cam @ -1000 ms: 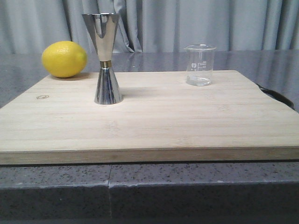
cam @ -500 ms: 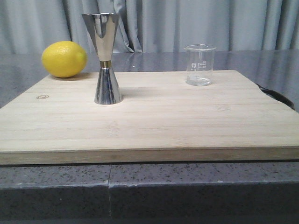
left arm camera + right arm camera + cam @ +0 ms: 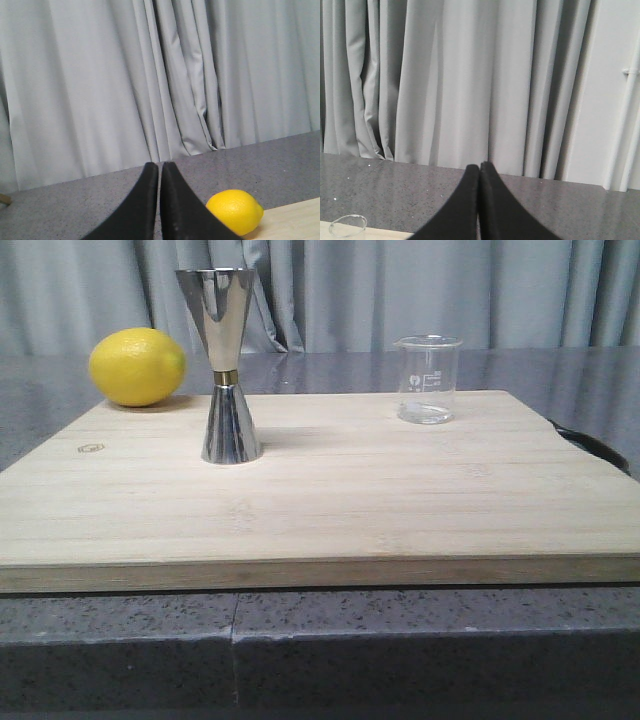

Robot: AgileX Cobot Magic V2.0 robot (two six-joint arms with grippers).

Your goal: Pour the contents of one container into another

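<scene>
The left black gripper and the right black gripper are both pressed together, pinching nothing. On the pale wooden cutting board, the small clear glass beaker stands upright, well apart from the tall shiny steel hourglass jigger, which stands near the yellow lemon.

Beaker cut off, rim only
</scene>
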